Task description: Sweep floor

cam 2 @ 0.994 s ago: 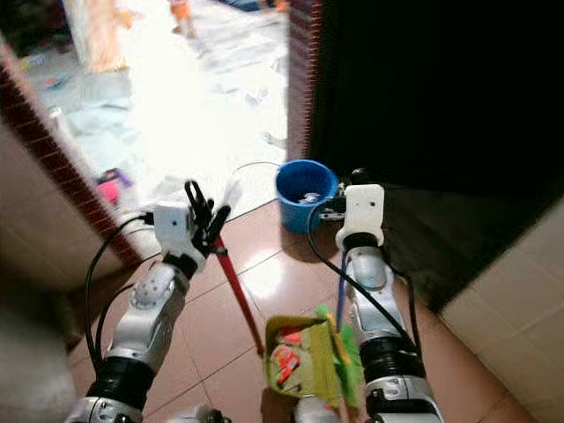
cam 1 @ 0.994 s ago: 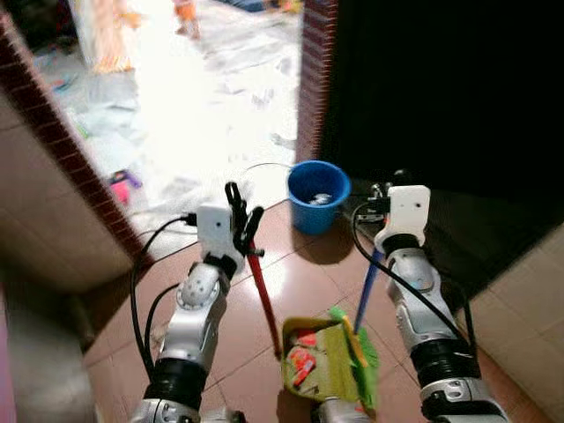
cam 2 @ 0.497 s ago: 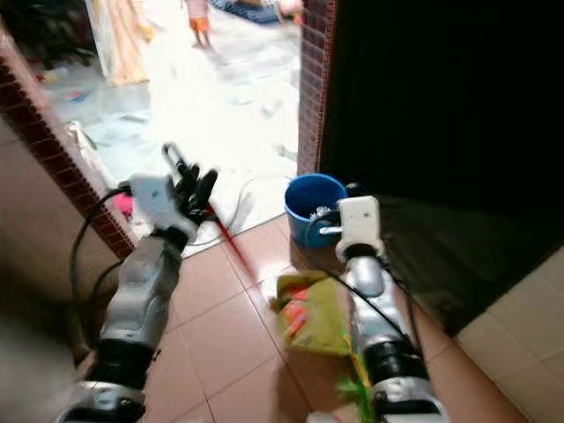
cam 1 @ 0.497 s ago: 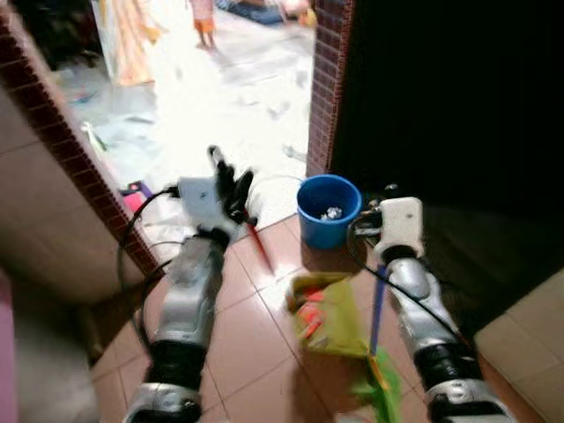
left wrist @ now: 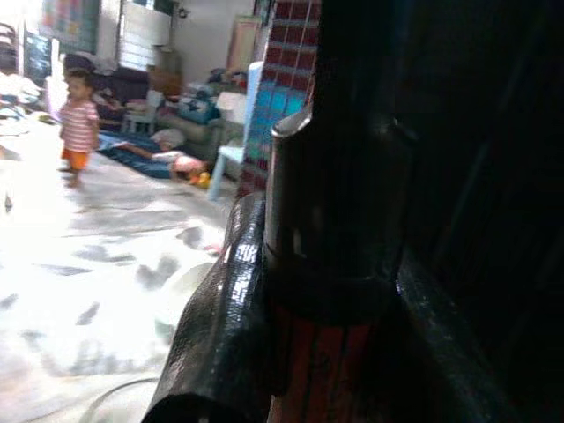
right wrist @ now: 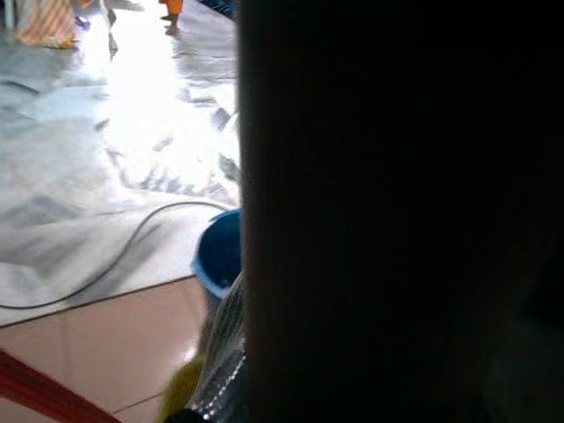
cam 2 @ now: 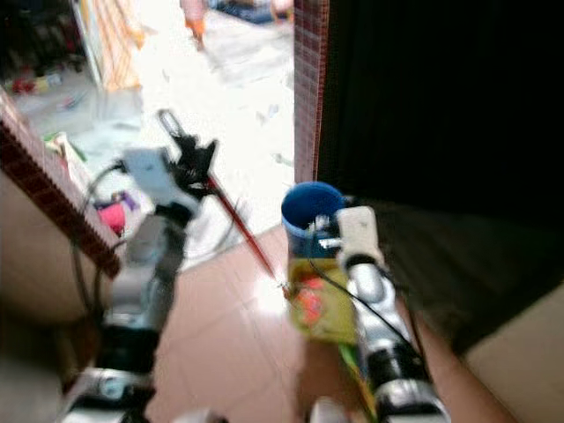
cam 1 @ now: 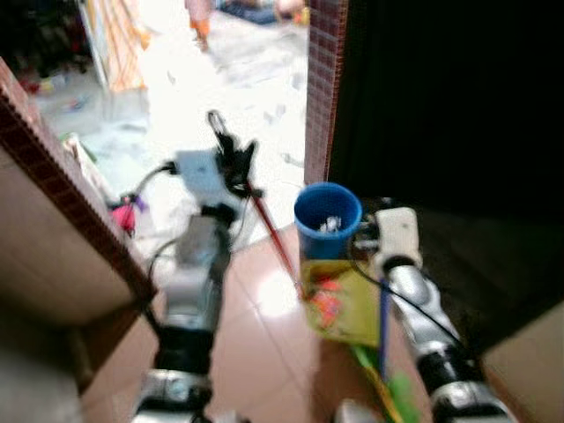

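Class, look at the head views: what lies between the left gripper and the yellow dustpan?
The red handle runs slanting from the left gripper down to the dustpan, over bare tile. Both eye views show it.

Glossy terracotta floor tiles (cam 1: 256,326) meet a sunlit pale floor (cam 1: 238,97) beyond a red brick pillar (cam 1: 324,88). Right of the pillar lies deep shadow; left of it, a brick-edged wall (cam 1: 53,220). Cluttered furniture (left wrist: 185,106) stands far beyond the pillar.

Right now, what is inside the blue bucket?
The blue bucket holds some pale, whitish bits near its bottom; blur hides what they are. The yellow-green dustpan beside it carries red-orange scraps.
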You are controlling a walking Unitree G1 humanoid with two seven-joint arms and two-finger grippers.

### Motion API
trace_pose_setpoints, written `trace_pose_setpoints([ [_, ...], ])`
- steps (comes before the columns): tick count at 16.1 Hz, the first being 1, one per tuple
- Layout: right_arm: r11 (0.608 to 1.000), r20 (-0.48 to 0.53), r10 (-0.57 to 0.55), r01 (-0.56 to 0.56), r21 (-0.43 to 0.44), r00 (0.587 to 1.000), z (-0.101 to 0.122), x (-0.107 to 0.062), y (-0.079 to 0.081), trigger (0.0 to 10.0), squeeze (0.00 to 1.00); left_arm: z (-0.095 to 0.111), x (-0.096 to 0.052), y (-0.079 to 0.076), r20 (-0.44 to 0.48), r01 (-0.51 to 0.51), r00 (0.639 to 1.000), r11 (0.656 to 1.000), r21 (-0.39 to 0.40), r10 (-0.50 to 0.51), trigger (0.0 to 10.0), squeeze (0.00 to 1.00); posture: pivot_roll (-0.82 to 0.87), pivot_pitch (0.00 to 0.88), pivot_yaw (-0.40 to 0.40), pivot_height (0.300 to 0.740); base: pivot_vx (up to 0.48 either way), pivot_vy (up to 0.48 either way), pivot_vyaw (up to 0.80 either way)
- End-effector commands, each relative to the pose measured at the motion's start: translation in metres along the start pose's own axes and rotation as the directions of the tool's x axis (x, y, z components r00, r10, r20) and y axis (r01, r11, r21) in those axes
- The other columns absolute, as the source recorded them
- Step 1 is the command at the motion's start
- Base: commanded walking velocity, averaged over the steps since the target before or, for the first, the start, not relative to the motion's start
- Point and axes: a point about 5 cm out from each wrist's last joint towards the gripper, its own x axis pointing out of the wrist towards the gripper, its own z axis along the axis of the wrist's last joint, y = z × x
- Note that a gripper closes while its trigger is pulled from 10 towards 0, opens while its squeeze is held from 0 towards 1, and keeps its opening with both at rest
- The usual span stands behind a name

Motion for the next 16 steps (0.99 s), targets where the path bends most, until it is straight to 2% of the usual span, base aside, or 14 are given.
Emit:
trace_pose_setpoints([
  [1, 0.999, 0.002, 0.037, -0.037, 0.0, 0.999, 0.002, 0.001, 0.012, 10.0, 0.0, 0.035, 0.008, 0.001, 0.138, 0.002, 0.99, 1.0, -0.019, 0.0, 10.0, 0.0, -0.1, 0.0, 0.052, 0.74, 0.428, 0.0, 0.0],
  [4, 0.999, -0.003, 0.054, -0.054, -0.005, 0.999, 0.001, 0.001, 0.013, 10.0, 0.0, 0.059, 0.016, -0.006, 0.206, 0.013, 0.979, 0.999, -0.051, -0.002, 10.0, 0.0, -0.09, 0.0, 0.049, 0.74, 0.459, 0.0, 0.0],
  [7, 0.998, -0.004, 0.063, -0.063, -0.007, 0.998, 0.001, 0.002, 0.015, 10.0, 0.0, 0.065, 0.019, -0.001, 0.227, -0.014, 0.974, 0.999, -0.032, 0.021, 10.0, 0.0, -0.09, 0.0, 0.048, 0.74, 0.467, 0.0, 0.0],
  [9, 0.998, -0.004, 0.069, -0.069, -0.008, 0.998, 0.001, 0.002, 0.016, 10.0, 0.0, 0.07, 0.019, 0.007, 0.273, -0.085, 0.961, 0.988, 0.132, 0.046, 10.0, 0.0, -0.09, 0.0, 0.047, 0.74, 0.467, 0.0, 0.0],
  [13, 0.996, -0.005, 0.087, -0.087, -0.007, 0.996, -0.001, 0.0, 0.019, 10.0, 0.0, 0.078, 0.026, 0.012, 0.308, -0.153, 0.945, 0.979, 0.134, 0.105, 10.0, 0.0, -0.09, 0.0, 0.046, 0.74, 0.465, 0.0, 0.0],
  [16, 0.996, -0.008, 0.087, -0.087, -0.008, 0.996, -0.003, -0.001, 0.019, 10.0, 0.0, 0.086, 0.031, 0.016, 0.349, -0.189, 0.93, 0.965, 0.181, 0.116, 10.0, 0.0, -0.09, 0.0, 0.05, 0.74, 0.464, 0.0, 0.0],
])
